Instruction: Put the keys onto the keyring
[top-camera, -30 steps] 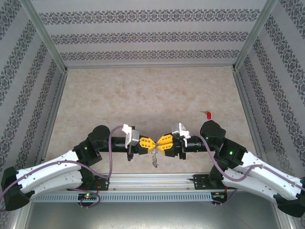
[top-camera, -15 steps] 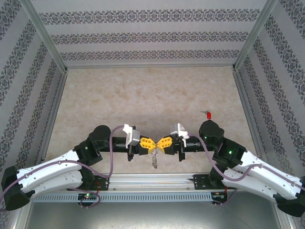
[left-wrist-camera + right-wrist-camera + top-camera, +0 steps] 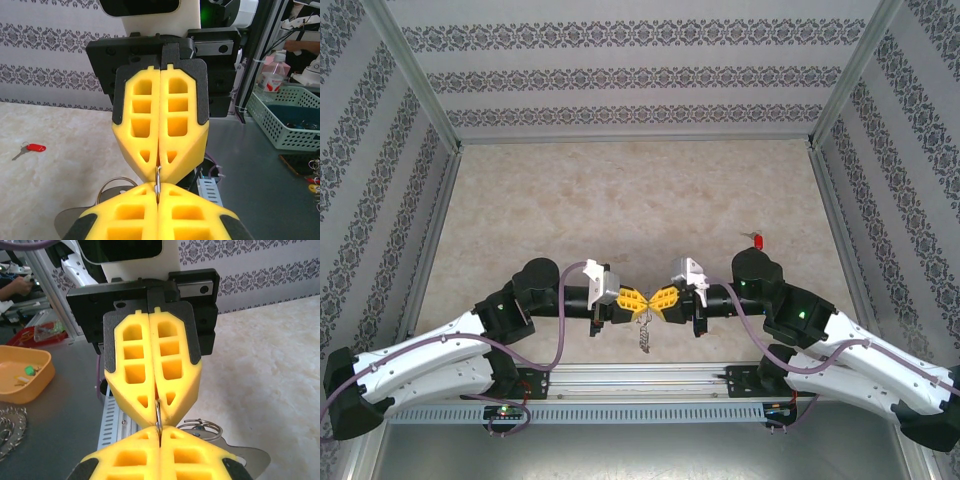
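My left gripper and right gripper meet tip to tip high over the near edge of the table. Both are shut on the keyring, a thin metal loop seen edge-on between the yellow pads. In the right wrist view the keyring runs from my right gripper up into the left gripper. Wire loops and a flat grey piece hang just below. From above they show as a small silvery bunch. A red-tagged key lies on the table behind the right arm.
Patterned walls close the table on three sides. An aluminium rail runs along the near edge under the grippers. Off the table stand a green basket and an orange tray.
The right gripper has shut and come in against the left gripper's tips. Both wrists have shifted only slightly. The hanging bunch stays below them.
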Motion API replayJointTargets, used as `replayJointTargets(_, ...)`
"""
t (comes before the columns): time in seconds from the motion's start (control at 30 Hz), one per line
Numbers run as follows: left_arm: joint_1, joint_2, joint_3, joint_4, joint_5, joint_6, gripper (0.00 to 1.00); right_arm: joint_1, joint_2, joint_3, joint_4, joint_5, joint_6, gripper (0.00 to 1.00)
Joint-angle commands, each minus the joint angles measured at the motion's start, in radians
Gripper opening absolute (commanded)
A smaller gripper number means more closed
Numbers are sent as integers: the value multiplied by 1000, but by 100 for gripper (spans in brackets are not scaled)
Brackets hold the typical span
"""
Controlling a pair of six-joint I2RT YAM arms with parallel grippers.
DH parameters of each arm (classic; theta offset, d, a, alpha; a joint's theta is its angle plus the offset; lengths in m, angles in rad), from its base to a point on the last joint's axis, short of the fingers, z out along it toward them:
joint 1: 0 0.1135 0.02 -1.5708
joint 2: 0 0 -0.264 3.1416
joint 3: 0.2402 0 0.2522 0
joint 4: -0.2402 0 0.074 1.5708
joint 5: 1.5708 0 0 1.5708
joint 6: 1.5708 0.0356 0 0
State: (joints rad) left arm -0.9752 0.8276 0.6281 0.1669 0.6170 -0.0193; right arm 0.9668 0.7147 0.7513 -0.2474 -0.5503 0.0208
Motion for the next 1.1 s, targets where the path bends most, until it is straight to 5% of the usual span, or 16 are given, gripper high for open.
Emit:
replayJointTargets(0.0,-3,0,26,-12,4,28,0,10,-2,34,29,5,-20,0)
replayJointTargets(0.13,-3,-21,15,-9,-9,39,0,8,-1,31,27,29,-9,0)
replayJointTargets(0.3,0,-55,1,-54,-125,70,0,-36,-26,41,-17,197,74,60)
replayJointTargets(0.47,33,-94,-61,-56,-201,51,0,-269,6,152,-137,219,147,91)
replayJointTargets(0.67,63,-97,-160,94,-200,3,0,-682,303,311,-363,277,190,95)
replayJointTargets(0.8,66,-50,-173,181,-190,-38,0,-866,465,322,-382,340,157,94)
replayJointTargets(1.07,69,-38,-216,276,-150,-37,0,-1029,802,444,-456,407,93,91)
